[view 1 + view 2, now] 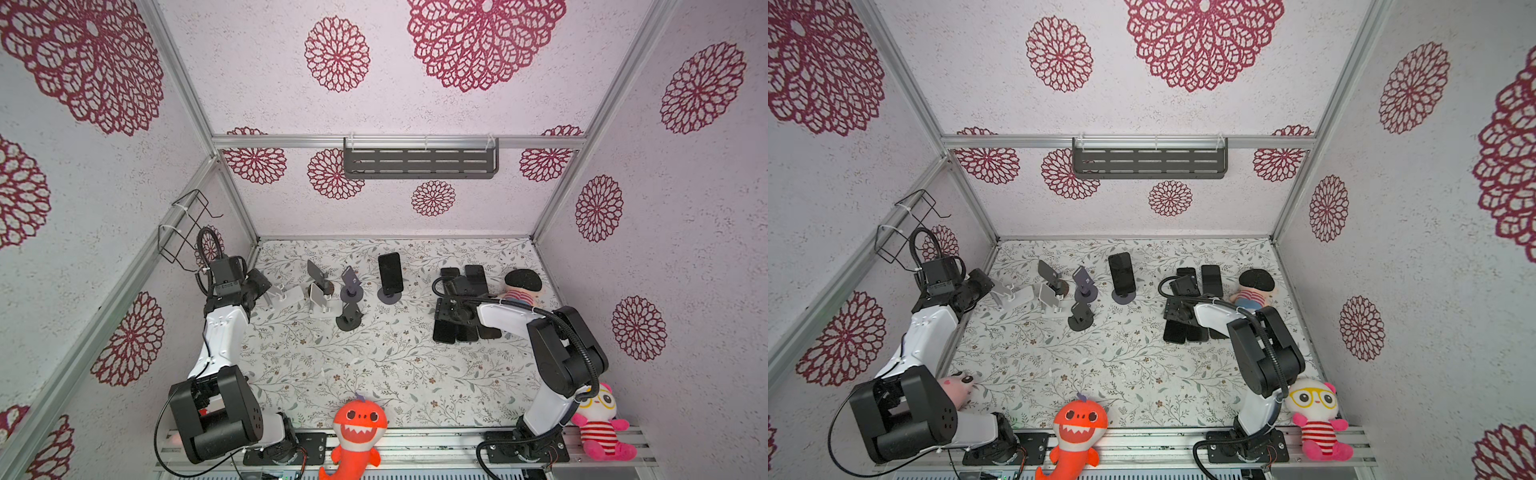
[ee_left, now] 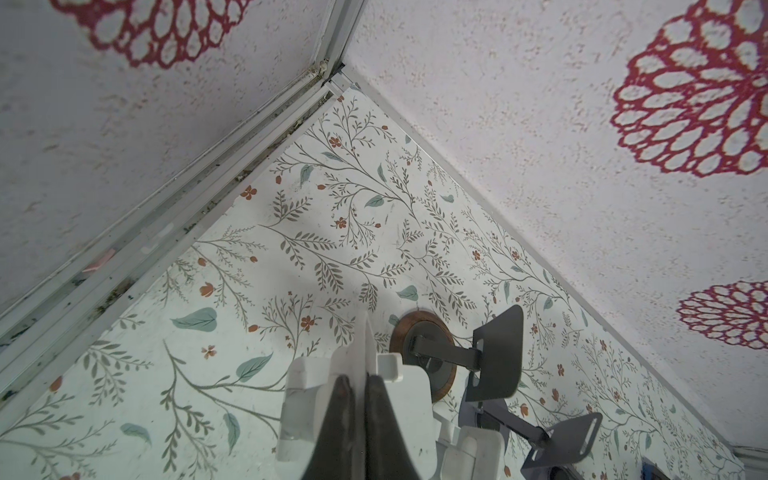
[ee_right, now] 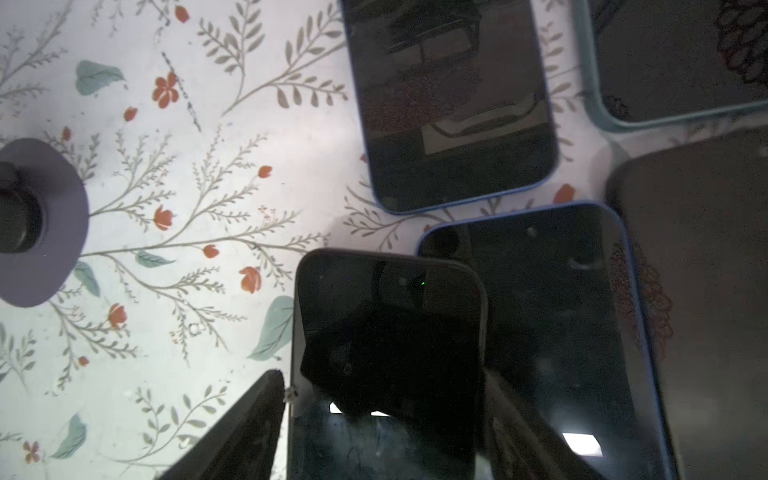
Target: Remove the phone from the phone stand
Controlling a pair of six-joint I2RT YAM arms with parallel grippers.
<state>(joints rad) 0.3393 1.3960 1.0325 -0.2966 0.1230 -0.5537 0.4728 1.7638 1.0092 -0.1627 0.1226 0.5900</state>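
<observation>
The phone stand (image 1: 389, 297), a round purple base near the back middle of the counter (image 1: 374, 374), carries an upright phone (image 1: 390, 272) with a dark screen. To the right of that stand, the open right jaws straddle a second phone (image 3: 390, 316) at its long edges, one finger on each side. With it is a cluster of flat phones (image 1: 442, 332) lying screen-up; whether it touches them I cannot tell. To the left of the stand, past several smaller holders (image 1: 351, 286), the left jaws are pressed together on the thin upright plate of a white stand (image 2: 409, 399), close to the counter's back left corner.
</observation>
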